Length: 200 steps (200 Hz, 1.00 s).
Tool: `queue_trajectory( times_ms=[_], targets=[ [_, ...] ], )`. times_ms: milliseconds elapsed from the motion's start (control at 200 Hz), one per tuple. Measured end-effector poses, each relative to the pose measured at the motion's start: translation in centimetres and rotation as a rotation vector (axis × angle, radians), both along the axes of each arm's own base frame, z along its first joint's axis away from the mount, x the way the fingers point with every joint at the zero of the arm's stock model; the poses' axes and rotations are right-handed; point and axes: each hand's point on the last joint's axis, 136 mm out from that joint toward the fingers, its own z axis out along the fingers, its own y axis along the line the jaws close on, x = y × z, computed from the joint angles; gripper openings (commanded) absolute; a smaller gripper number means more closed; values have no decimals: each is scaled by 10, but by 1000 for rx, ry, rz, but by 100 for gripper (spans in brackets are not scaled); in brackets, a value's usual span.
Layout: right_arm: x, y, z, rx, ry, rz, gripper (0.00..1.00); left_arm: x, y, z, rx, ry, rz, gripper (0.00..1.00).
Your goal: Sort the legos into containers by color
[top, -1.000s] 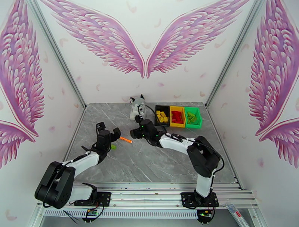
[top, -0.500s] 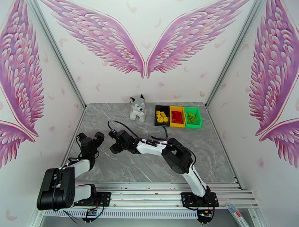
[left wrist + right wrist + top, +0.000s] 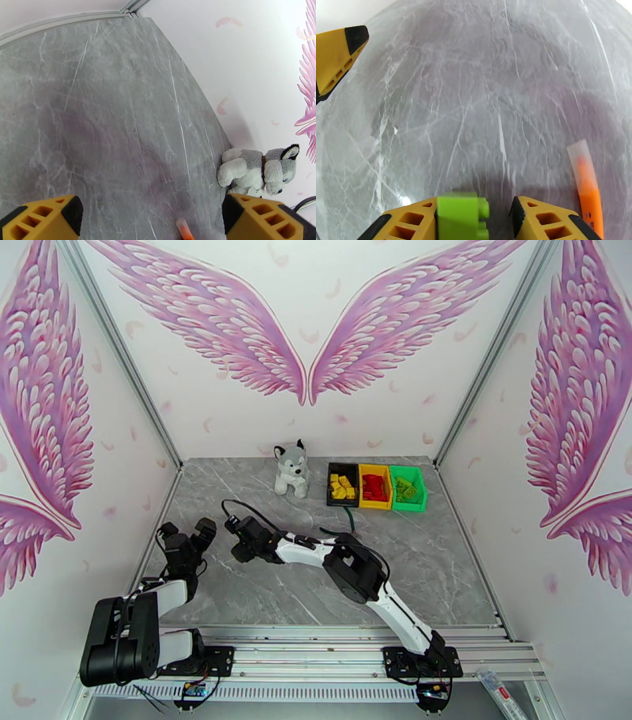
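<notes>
One lego (image 3: 460, 216) now within right pincer (image 3: 474, 206).

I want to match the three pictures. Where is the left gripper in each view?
Top external: left gripper at lower left, jaws open.
Left wrist: its yellow fingers in both bottom corners.
Right wrist: one of its fingers at the upper left edge.
Shared landmark: the orange stick, bottom centre in left wrist, right side in right wrist.

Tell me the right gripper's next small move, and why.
Probably close the right gripper fully: the lime green lego sits between its fingers, against one with a gap to the other, so it does not look clamped yet. Lift only after that.
</notes>
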Motion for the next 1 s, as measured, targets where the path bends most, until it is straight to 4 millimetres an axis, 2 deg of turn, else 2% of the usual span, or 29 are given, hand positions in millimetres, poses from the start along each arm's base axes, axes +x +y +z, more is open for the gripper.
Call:
queue_trajectory(
  times_ms=[140, 245, 325, 395, 465, 520, 585, 660, 750, 820, 835, 900, 1000],
  targets=[
    [-1, 0, -2, -5, 7, -5, 28, 1, -1, -1, -1, 1, -6, 99],
    [-1, -1, -2, 6, 6, -11, 23, 2, -4, -8, -7, 15, -18, 99],
    [-6, -11, -1, 1, 6, -19, 22, 3, -10, -15, -10, 35, -42, 99],
    [-10, -25, 5, -3, 4, -34, 21, 7, -26, -21, -4, 56, -91, 99],
    [-12, -43, 18, 5, -1, -59, 20, 16, -50, -21, 8, 60, -161, 99],
    [-7, -59, 37, 24, -12, -92, 17, 25, -72, -17, 25, 49, -222, 99],
    [10, -83, 64, 59, -31, -164, 13, 35, -99, -8, 46, 28, -288, 99],
    [41, -124, 93, 104, -61, -281, 11, 45, -129, 4, 71, -5, -360, 99],
    [82, -197, 113, 144, -82, -470, 11, 55, -165, 17, 101, -39, -435, 99],
    [103, -260, 113, 146, -77, -618, 10, 63, -195, 24, 131, -59, -497, 99],
    [107, -279, 112, 144, -76, -665, 10, 65, -203, 25, 135, -63, -513, 99],
    [118, -336, 105, 142, -57, -804, 10, 70, -236, 30, 169, -79, -583, 99],
    [126, -410, 100, 163, -30, -992, 9, 73, -296, 37, 231, -112, -705, 99]
  ],
)
